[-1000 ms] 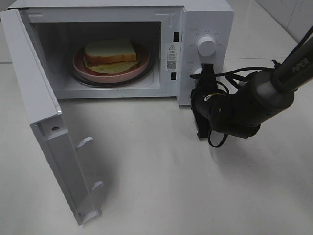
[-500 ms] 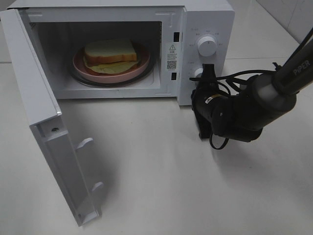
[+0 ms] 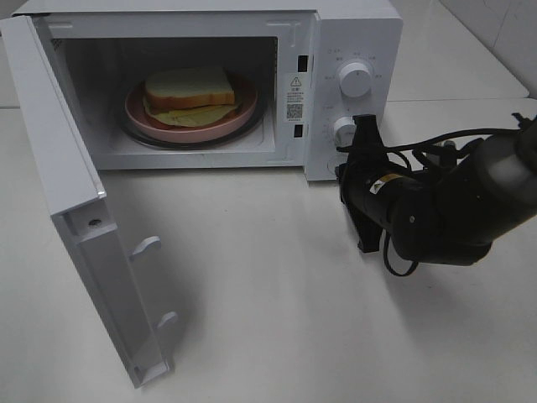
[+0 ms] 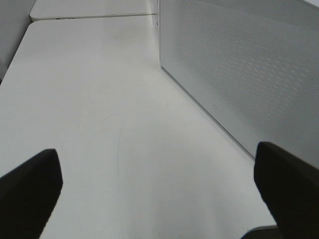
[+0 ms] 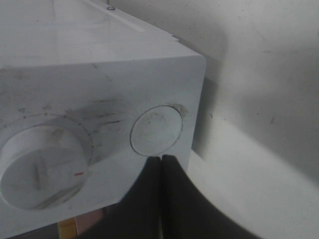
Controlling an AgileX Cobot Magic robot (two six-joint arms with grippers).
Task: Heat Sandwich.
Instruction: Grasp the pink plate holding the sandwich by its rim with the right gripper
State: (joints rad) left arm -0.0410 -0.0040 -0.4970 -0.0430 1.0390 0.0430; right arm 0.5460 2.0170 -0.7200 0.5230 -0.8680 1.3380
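High view: the sandwich (image 3: 189, 91) sits on a plate (image 3: 134, 107) in the open microwave (image 3: 352, 34), upper left. The right gripper (image 3: 342, 172) is at centre right.

Left wrist: the left gripper (image 4: 157, 152) is spread wide and empty.

Right wrist: the right gripper's fingers (image 5: 149, 184) are pressed together, tips at a round button (image 5: 156, 130).

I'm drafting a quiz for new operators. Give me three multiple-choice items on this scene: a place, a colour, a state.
1. Where is the sandwich relative to the microwave? A on top of it; B inside it, on the plate; C in front of it.
2. What colour is the plate? A pink; B blue; C black.
3. How is the microwave's door? A shut; B swung open; C missing.
Answers: 1 B, it lies on the plate inside; 2 A, a pink rim shows around the sandwich; 3 B, the door stands wide open.
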